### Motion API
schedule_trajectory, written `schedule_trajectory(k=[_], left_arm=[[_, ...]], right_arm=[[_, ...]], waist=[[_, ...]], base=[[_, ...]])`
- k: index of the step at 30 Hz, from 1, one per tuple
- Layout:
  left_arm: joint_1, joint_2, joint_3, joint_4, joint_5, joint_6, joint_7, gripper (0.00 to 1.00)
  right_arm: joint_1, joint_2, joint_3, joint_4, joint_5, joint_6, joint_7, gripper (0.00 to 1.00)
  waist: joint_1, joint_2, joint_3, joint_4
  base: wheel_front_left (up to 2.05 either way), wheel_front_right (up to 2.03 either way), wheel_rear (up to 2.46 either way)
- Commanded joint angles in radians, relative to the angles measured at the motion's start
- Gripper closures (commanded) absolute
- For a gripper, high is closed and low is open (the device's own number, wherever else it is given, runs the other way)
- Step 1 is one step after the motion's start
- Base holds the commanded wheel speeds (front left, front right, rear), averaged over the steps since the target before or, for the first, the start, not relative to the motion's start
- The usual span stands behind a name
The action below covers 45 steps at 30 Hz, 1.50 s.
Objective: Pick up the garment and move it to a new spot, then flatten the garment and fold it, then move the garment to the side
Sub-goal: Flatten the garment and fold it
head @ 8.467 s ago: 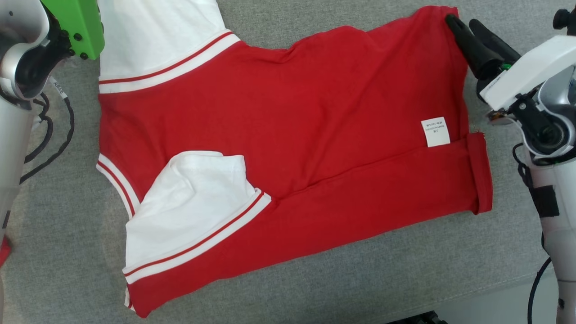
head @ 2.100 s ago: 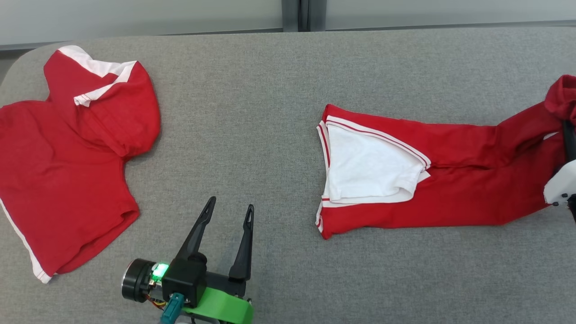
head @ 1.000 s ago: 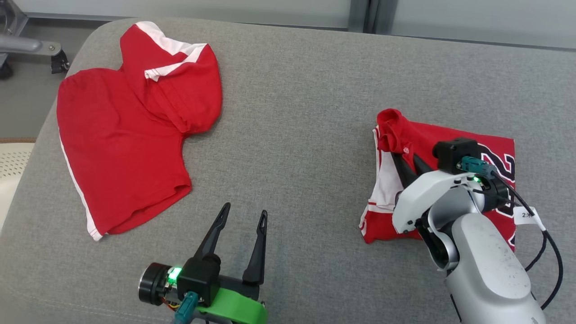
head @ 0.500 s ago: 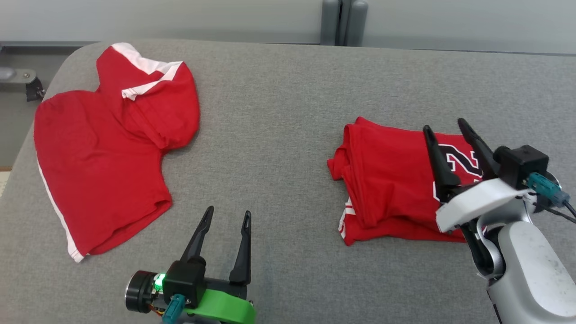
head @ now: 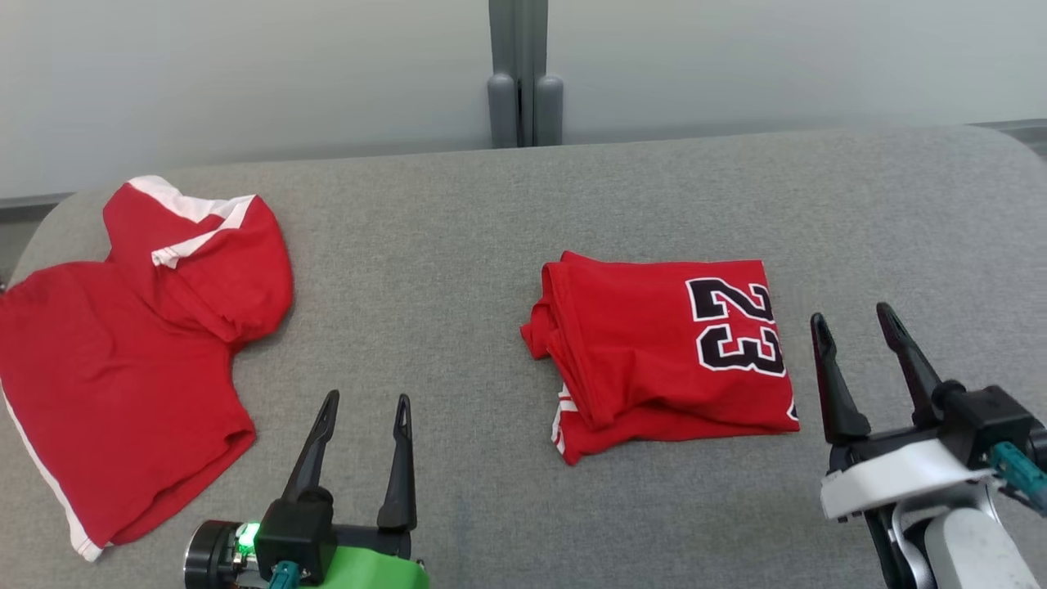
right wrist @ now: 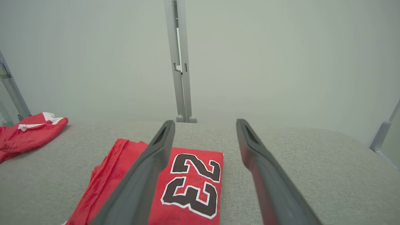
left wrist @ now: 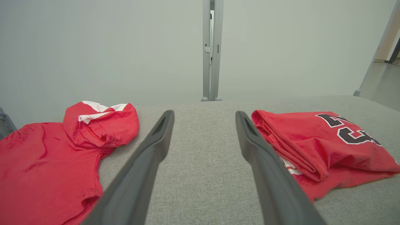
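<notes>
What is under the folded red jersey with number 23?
The folded red jersey lies on the grey fabric surface. Stacked red layers and a white strip peek out at its left edge; anything else beneath is covered.

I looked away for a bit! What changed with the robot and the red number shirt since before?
The red jersey, spread flat before, is now folded small with 23 on top. The right end effector let go of it and drew back, open, beside it. The left end effector rose and opened; the other red shirt stayed put.
</notes>
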Motion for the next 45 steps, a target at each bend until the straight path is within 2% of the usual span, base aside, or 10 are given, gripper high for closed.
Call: schedule_trajectory(k=[1,6,16,36,45], left_arm=[[0.026,0.002,0.008,-0.008,0.009,-0.006,-0.003,0.00],[0.058,0.002,0.019,-0.037,0.016,-0.002,-0.003,0.00],[0.112,0.002,0.019,-0.033,0.001,0.016,-0.003,0.00],[0.118,0.002,0.003,0.008,-0.006,0.010,-0.003,0.00],[0.130,0.002,0.011,0.001,-0.014,0.014,-0.003,0.00]], right_arm=[[0.039,0.006,-0.002,-0.024,-0.007,-0.002,-0.002,0.00],[0.133,0.030,-0.012,-0.088,-0.029,-0.002,-0.002,0.00],[0.225,0.048,0.012,-0.091,-0.013,-0.002,-0.002,0.00],[0.271,0.059,0.027,-0.096,-0.031,-0.002,-0.002,0.00],[0.259,0.066,0.038,-0.095,-0.039,-0.002,-0.003,0.00]], waist=[[0.0000,0.0000,-0.048,-0.040],[0.0000,0.0000,-0.076,-0.039],[0.0000,0.0000,-0.111,-0.020],[0.0000,0.0000,-0.162,0.025],[0.0000,0.0000,-0.160,0.025]], base=[[0.00,0.00,0.00],[0.00,0.00,0.00],[0.00,0.00,0.00],[0.00,0.00,0.00],[0.00,0.00,0.00]])
